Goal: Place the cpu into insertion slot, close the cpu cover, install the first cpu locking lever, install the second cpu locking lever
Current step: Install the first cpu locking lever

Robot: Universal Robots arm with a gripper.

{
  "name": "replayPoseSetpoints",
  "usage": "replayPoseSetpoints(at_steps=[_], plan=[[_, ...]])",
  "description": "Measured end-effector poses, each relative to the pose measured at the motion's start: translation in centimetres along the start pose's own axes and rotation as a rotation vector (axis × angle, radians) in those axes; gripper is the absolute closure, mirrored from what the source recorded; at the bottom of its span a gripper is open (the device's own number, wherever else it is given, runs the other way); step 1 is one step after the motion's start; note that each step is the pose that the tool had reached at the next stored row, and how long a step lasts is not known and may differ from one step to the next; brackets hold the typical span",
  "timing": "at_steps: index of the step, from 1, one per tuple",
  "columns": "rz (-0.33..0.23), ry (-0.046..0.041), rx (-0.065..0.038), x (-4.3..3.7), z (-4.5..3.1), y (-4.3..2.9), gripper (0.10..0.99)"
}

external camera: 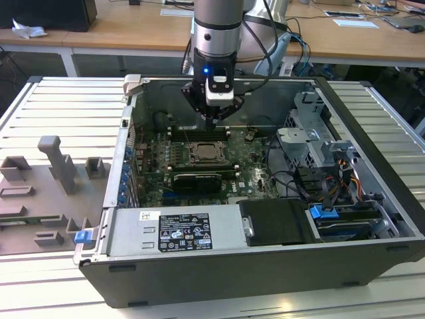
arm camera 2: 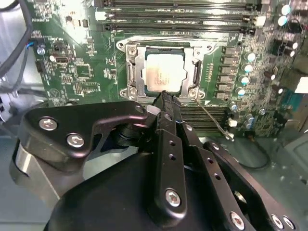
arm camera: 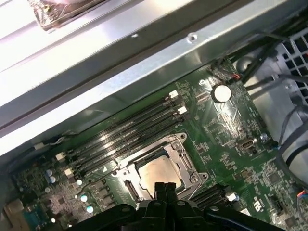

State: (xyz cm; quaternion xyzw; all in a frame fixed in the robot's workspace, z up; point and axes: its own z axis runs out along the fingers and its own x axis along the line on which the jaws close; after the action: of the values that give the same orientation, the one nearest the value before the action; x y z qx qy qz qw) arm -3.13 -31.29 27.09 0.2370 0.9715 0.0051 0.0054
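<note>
Slatted metal table [external camera: 60, 100] carrying an open computer case [external camera: 199, 279]

The dark case lies on its side, open face up, across the pale ribbed slats. A group of grey holders [external camera: 56, 169] stands on the slats at the exterior view's left, just beside the case.

Silver-grey arm [external camera: 216, 26], blue light [external camera: 206, 70], black hand [arm camera 2: 166, 101] with silver screws [arm camera 2: 75, 140]
</note>
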Motion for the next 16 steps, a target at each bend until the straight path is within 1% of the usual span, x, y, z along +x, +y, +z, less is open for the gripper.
replayPoseSetpoints(at_steps=[2, 4, 6, 7, 11, 12, 15, 16], plan=[[-0.07, 0.0009, -0.001, 0.0, 0.0, 0.0, 0.98], [-0.107, 0.0014, -0.001, 0.0, 0.0, 0.0, 0.98], [-0.187, 0.0023, -0.001, 0.0, 0.01, 0.0, 0.98], [-0.216, 0.0027, -0.002, 0.0, 0.01, 0.0, 0.98], [-0.291, 0.0036, -0.002, 0.0, 0.01, 0.0, 0.98], [-0.326, 0.0041, -0.003, 0.0, 0.01, 0.0, 0.98], [-0.397, 0.0049, -0.003, 0.0, 0.01, 0.0, 0.98], [-0.412, 0.0052, -0.003, 0.0, 0.01, 0.0, 0.98]])
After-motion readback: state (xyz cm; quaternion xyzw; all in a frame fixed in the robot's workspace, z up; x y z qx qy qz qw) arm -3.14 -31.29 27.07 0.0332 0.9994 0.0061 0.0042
